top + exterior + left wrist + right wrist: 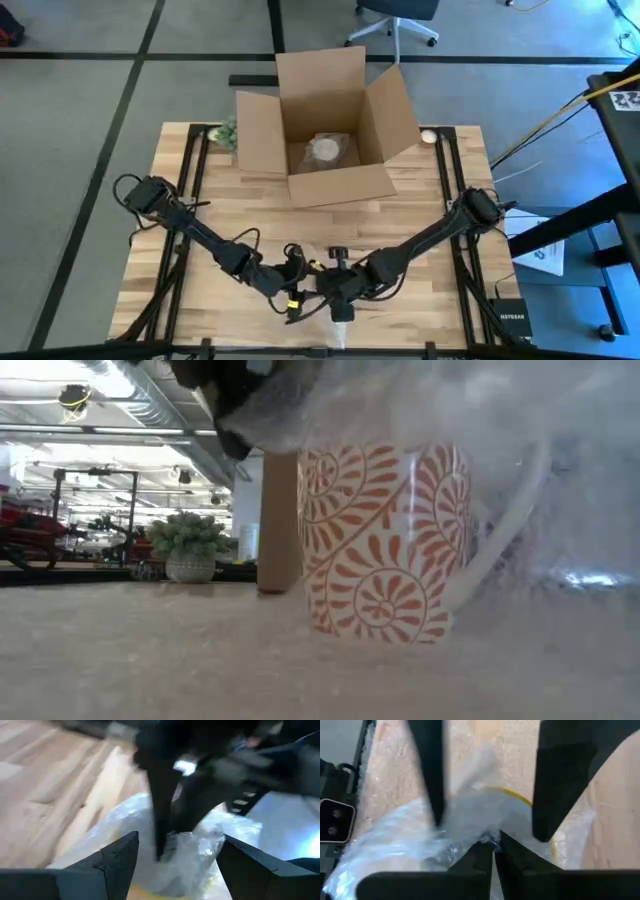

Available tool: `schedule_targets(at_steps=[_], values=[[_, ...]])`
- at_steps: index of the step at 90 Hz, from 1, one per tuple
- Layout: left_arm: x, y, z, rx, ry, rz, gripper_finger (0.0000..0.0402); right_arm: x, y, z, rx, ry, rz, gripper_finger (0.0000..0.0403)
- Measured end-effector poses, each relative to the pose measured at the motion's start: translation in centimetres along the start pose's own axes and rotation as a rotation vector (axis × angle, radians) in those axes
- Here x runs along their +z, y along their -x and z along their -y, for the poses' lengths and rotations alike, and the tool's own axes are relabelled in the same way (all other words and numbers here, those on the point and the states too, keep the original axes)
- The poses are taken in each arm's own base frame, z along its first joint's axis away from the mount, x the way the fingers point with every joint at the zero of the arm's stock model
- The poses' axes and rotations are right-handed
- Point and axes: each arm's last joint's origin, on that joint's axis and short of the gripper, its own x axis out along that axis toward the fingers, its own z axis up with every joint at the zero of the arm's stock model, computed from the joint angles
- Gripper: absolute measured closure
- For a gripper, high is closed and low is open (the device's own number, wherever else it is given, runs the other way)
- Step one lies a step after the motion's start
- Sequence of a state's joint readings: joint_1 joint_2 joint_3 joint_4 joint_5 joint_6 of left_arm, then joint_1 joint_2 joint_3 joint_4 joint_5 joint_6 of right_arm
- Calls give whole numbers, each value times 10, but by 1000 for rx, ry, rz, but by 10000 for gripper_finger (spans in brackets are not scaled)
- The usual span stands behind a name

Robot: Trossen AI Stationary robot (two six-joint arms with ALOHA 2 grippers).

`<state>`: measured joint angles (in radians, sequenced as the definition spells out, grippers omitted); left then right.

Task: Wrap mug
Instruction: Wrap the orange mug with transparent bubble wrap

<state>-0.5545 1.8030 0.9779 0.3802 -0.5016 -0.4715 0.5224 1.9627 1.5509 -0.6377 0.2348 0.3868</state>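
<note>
A white mug with an orange leaf pattern stands upright on a sheet of clear bubble wrap near the table's front edge. The wrap rises over the mug's handle side and top. My right gripper is shut on the wrap above the mug, whose yellow rim shows under the film. My left gripper is open, one finger on each side of the wrap-covered mug top; whether it touches the wrap, I cannot tell. In the high view both grippers meet at the front middle. My right gripper pinches a bunched fold of the bubble wrap between its two fingers, above the mug's mouth. The fingers come from above, slanting down. The wrap is drawn up over the mug, and its lower part lies on the table under the mug.
An open cardboard box stands at the table's far middle with a wrapped bundle inside. A small potted plant sits left of it, a small round thing to its right. Bare wood lies between box and grippers.
</note>
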Motion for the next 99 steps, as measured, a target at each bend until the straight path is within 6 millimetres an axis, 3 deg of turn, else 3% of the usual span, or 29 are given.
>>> schedule_targets(at_steps=[25, 63, 99], values=[[-3, -7, -5, 54, 27, 12, 163, 5, 35, 4, 82, -21, 16, 400], [-4, -7, -5, 58, 31, 11, 163, 9, 31, 3, 69, -23, 70, 400], [-5, -5, -2, 29, -4, 2, 163, -13, -21, 1, -22, -32, 8, 400]])
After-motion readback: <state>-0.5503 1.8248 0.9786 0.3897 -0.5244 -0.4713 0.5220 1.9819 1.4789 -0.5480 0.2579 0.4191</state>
